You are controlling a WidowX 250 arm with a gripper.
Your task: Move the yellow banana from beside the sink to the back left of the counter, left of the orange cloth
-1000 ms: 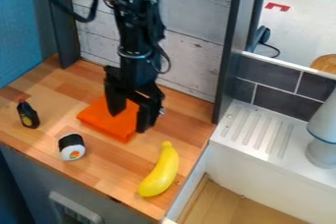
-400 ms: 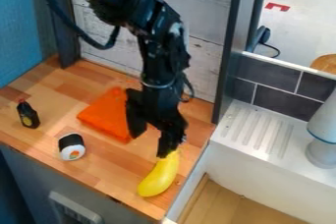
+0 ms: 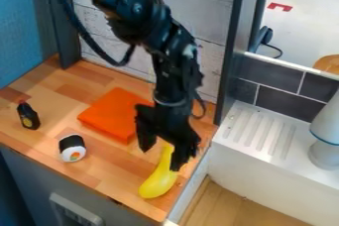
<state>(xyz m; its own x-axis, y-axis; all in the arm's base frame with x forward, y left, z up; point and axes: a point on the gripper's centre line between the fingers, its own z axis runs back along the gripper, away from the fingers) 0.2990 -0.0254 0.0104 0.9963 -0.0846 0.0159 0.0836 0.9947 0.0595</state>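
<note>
In the camera view, the black gripper (image 3: 161, 159) is hanging over the banana (image 3: 157, 181), its fingers standing apart around the upper end. The banana is lying near the tabletop's (image 3: 99, 170) front right corner. A flat orange object (image 3: 114, 117) is resting behind, a sushi roll (image 3: 72, 148) is sitting by the front edge, and a small bottle (image 3: 28, 116) is standing toward the left edge. The step in hand seems to be lining up; the next move is probably calling for centring both fingers.

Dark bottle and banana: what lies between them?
In the camera view, the black-and-white sushi roll lies between the dark bottle and the banana, on the wooden counter.
</note>
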